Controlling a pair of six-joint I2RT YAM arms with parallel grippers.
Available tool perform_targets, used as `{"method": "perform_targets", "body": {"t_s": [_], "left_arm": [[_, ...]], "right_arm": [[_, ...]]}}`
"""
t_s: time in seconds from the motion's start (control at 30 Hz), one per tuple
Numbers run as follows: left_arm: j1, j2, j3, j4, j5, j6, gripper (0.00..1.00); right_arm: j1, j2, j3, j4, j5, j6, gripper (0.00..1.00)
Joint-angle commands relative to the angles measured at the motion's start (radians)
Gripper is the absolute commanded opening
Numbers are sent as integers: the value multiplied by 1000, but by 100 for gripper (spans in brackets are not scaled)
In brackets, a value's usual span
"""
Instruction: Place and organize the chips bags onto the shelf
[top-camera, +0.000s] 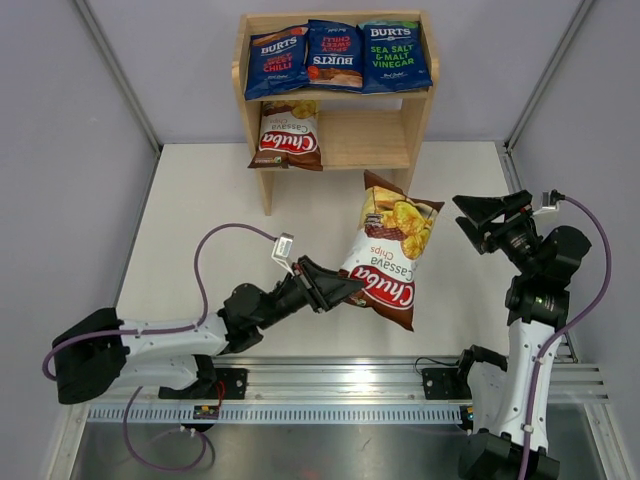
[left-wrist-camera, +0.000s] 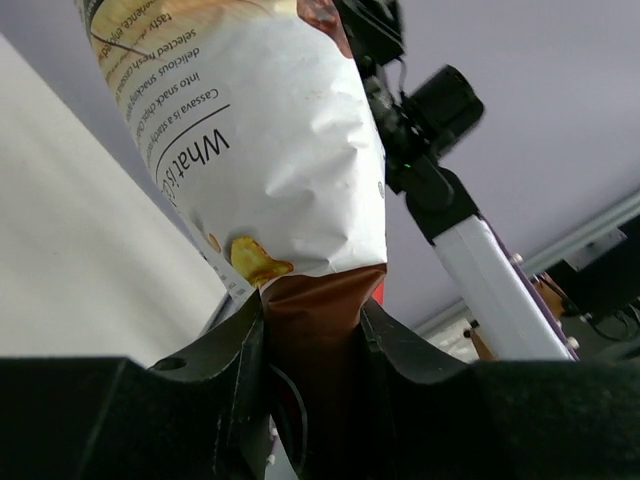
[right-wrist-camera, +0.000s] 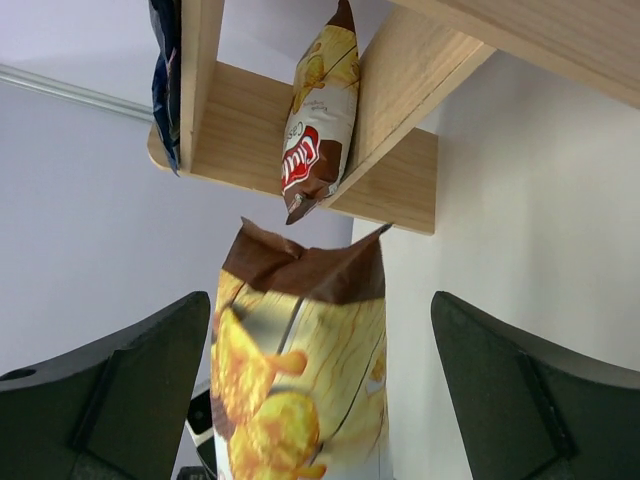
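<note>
Three BURTS bags (top-camera: 335, 55) fill the shelf (top-camera: 365, 140) top tier; one Chuba bag (top-camera: 290, 135) sits lower left. Fifth bag (top-camera: 388, 250), "Chuba Cassava Chips", is held above table (top-camera: 200, 210), brown seam pinched by left gripper (top-camera: 335, 288). Right gripper (top-camera: 480, 222) spread, empty, just beside it. Only the left wrist view shows back print "What is".

Three dark blue BURTS bags (top-camera: 335, 55): two lettered red, one apparently green. Each Chuba bag (top-camera: 390, 255) is brown and white, with red logo and yellow printed chips. Pale wood shelf (top-camera: 365, 140); off-white tabletop (top-camera: 200, 200).
</note>
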Motion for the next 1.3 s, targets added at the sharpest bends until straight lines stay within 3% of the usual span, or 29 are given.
{"method": "perform_targets", "body": {"t_s": [0.0, 0.13, 0.27, 1.03, 1.27], "left_arm": [[0, -109, 20, -168, -190, 0, 1], [35, -157, 77, -327, -231, 3, 0], [98, -110, 163, -413, -171, 6, 0], [388, 354, 655, -424, 10, -26, 0], [443, 492, 847, -531, 39, -25, 3]], "right_arm": [[-4, -29, 116, -141, -5, -167, 100], [-4, -49, 159, -221, 31, -197, 99], [-3, -53, 191, -244, 34, -203, 100], [14, -56, 202, -112, -26, -100, 99], [25, -38, 199, -60, -49, -69, 100]]}}
